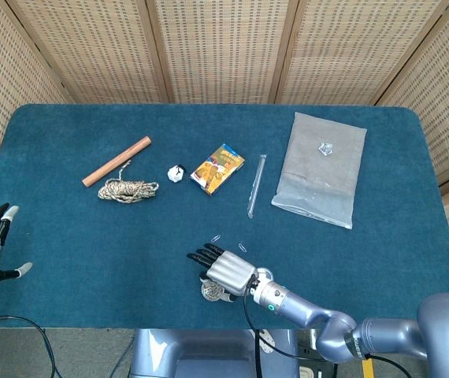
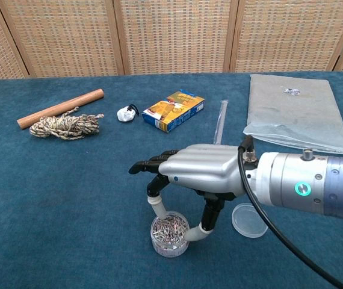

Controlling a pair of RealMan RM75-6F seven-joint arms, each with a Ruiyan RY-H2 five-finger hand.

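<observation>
I take this for a lab set up for robot trials rather than a home or shop: my table point(image 1: 67, 260) is covered edge to edge in blue felt, closed in behind by woven screens point(image 1: 217, 47) that hide the room. Loose cables point(image 1: 20, 321) trail off the near edge. On the felt sit unrelated odds and ends, mostly spaced well apart: a dowel point(image 1: 116, 161), a rope point(image 1: 128, 190), a box point(image 1: 217, 168), a bag point(image 1: 320, 168)
</observation>
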